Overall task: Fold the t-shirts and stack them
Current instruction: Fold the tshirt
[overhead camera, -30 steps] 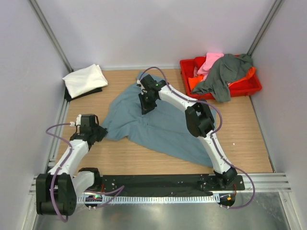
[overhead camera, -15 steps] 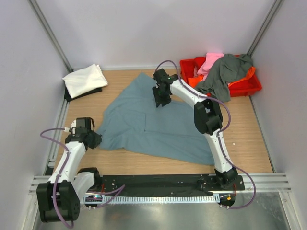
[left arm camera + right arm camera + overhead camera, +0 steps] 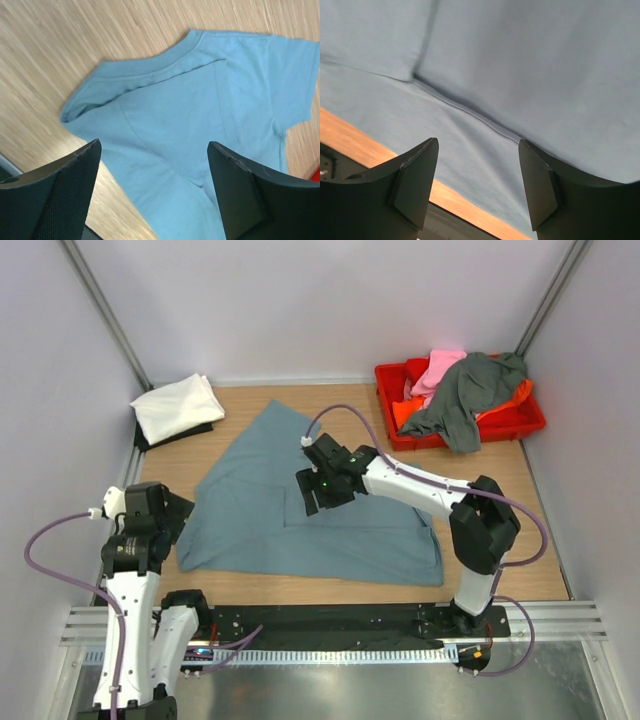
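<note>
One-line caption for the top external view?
Left gripper beside, right gripper above a spread blue-grey t-shirt, both open; folded white t-shirt back left, crate of shirts back right.

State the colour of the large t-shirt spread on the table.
Dusty blue-grey t-shirt, best in top external view.

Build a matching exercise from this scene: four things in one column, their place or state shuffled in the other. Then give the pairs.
Column one
1. blue-grey t-shirt
2. white t-shirt
3. dark grey t-shirt
4. right gripper

Column two
A. draped over the edge of the red crate
B. folded, at the far left corner
C. spread flat in the middle
D. open, over blue-grey cloth

Pairs: 1-C, 2-B, 3-A, 4-D
</note>
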{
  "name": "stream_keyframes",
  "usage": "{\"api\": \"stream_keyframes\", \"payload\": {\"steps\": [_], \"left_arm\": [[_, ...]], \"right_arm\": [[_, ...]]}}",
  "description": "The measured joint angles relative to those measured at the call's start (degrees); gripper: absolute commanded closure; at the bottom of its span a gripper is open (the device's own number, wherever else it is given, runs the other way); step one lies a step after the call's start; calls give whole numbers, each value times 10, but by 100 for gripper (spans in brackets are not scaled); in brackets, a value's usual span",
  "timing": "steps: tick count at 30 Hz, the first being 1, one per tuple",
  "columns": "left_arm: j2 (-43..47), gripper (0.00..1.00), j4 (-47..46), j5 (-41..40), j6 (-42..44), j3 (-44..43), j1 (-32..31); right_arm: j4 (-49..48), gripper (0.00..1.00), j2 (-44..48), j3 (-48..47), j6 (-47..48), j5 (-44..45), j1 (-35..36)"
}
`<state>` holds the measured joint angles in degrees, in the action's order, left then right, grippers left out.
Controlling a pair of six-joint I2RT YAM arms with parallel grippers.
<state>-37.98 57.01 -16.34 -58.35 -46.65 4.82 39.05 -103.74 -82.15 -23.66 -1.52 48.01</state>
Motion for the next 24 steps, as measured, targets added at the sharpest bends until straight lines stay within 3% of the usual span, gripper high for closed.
{"api": "stream_keyframes", "payload": {"steps": [4,9,17,24], "left_arm": [[20,18,14,3,5,-21,0],[28,25,-94,100,21,34,1],[-247,26,-272,211,50,121,-35],[-321,26,-343,219,52,149,-82]], "right_arm": [[-4,27,31,58,-19,21,-14],[-31,24,60,89,-38,30,-28],[-121,24,70,192,-78,-19,-51],[-173,24,93,288,-111,-16,-63]]}}
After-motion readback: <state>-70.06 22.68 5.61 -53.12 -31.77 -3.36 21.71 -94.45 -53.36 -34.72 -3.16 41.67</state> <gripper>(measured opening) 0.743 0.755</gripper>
